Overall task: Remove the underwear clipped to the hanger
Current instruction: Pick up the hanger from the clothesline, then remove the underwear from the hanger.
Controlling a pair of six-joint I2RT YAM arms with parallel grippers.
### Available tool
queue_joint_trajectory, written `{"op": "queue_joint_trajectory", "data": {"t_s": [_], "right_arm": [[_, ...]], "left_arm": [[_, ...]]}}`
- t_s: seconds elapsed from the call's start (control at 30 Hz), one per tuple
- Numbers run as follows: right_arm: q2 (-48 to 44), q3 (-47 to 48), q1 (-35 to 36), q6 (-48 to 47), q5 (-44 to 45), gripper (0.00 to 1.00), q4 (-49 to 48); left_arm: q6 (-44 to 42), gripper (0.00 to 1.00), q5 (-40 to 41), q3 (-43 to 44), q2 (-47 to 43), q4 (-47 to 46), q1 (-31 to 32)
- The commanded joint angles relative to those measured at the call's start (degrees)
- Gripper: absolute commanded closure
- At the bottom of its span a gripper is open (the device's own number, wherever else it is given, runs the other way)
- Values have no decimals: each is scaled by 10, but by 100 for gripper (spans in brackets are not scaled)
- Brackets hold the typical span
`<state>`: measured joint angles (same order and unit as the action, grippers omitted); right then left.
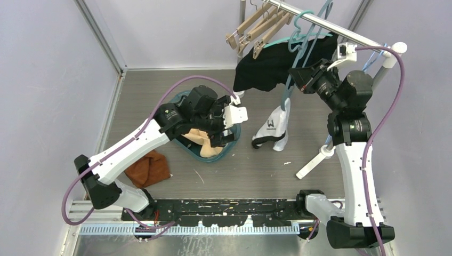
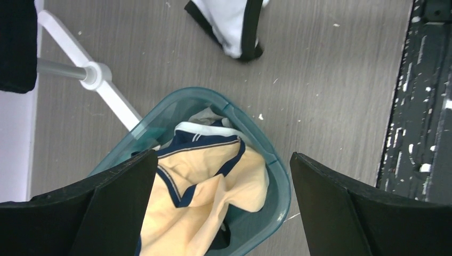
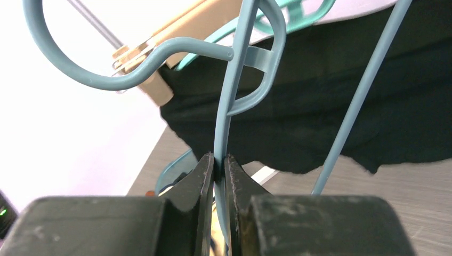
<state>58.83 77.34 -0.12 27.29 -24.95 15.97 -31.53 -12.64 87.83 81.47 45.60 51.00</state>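
1. On the left half I count one brown cloth point(image 1: 149, 168), lying crumpled near the bench's left edge. There is also one teal basket point(image 1: 213, 158), left of centre and about midway between the far and near edges.
2. The basket holds a yellow garment point(image 2: 208, 197) with navy trim. Other cloth lies under it, and I cannot count those pieces.
3. My left gripper point(image 2: 224, 165) hangs over the basket with its fingers spread wide and nothing between them.
4. There is one piece of white underwear point(image 1: 273, 130) with black trim, right of the basket near the bench's centre. It hangs from the lower end of the blue-grey hanger point(image 3: 226, 106), and its bottom is above the bench. The clip itself is not visible to me.
5. My right gripper point(image 3: 218, 160) is pinched tight on that hanger's thin stem, near the far right corner.
6. On the rail point(image 1: 325, 24) I count at least three wooden hangers point(image 1: 256, 29), one teal hanger point(image 1: 301, 34) and one black garment point(image 1: 272, 64). The black garment hangs just behind the stem I grip.
7. A second thin bar runs just right of my fingers.
8. The white rack foot point(image 1: 314, 162) lies slanted on the bench, right of the underwear.
9. Bare bench runs along the near edge, and a narrow strip separates the basket from the underwear.
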Motion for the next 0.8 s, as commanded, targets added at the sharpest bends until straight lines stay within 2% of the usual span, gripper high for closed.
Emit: {"op": "queue_joint_trajectory", "data": {"t_s": [0.0,0.2,0.53,0.63,0.77], "right_arm": [[-36,-39,-1,67,-75,99,-101],[-57,-68,-1,116,-150,99,-145],[-81,-47,0,184,-238,99,-152],[-83,-44,0,198,-252,99,-161],[-82,-50,0,219,-264,99,-181]], "left_arm": [[56,2,-46,34,9,-36,2],[78,2,-90,36,16,-46,2],[3,2,-206,49,40,-48,2],[17,0,-223,67,47,-49,3],[63,3,-219,75,53,-66,14]]}}
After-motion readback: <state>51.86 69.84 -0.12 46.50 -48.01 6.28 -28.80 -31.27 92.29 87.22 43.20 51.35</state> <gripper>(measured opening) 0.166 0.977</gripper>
